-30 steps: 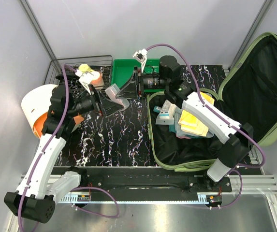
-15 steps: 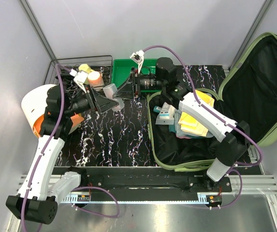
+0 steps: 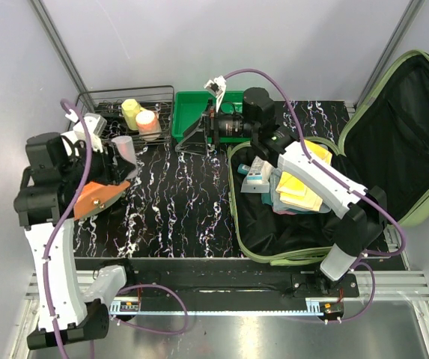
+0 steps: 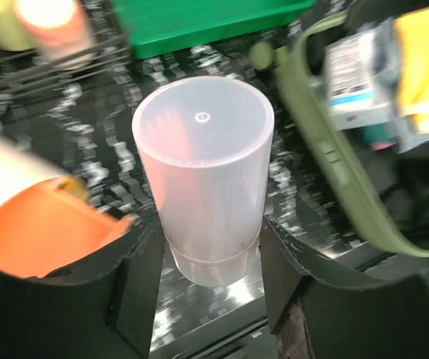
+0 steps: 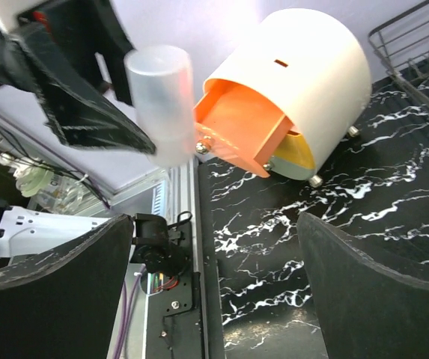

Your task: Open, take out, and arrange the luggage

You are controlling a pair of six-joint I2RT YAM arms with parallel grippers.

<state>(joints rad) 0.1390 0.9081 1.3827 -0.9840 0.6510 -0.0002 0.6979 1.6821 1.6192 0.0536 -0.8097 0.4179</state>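
Note:
The pale olive-green luggage [image 3: 245,238] lies open at the right, its lid [image 3: 424,198] leaning back. Yellow cloths [image 3: 301,191] and a blue-white box [image 3: 257,176] lie in its black lining. My left gripper [image 3: 120,155] is shut on a translucent plastic cup [image 3: 122,142] at the table's left. In the left wrist view the cup [image 4: 203,172] stands between my fingers [image 4: 135,277], with the luggage rim [image 4: 326,153] to the right. My right gripper [image 3: 189,139] is open and empty beside the green tray [image 3: 192,103]. The right wrist view shows the cup [image 5: 162,97] in the air.
A white drum with an orange inside [image 5: 296,97] lies at the left; its orange part [image 3: 96,197] shows under my left arm. A wire rack [image 3: 102,101] at the back left holds a yellow cup [image 3: 130,112] and an orange-and-clear one [image 3: 147,121].
My left arm has swung left from the tray area, carrying the cup away from the right gripper. The right arm has hardly moved.

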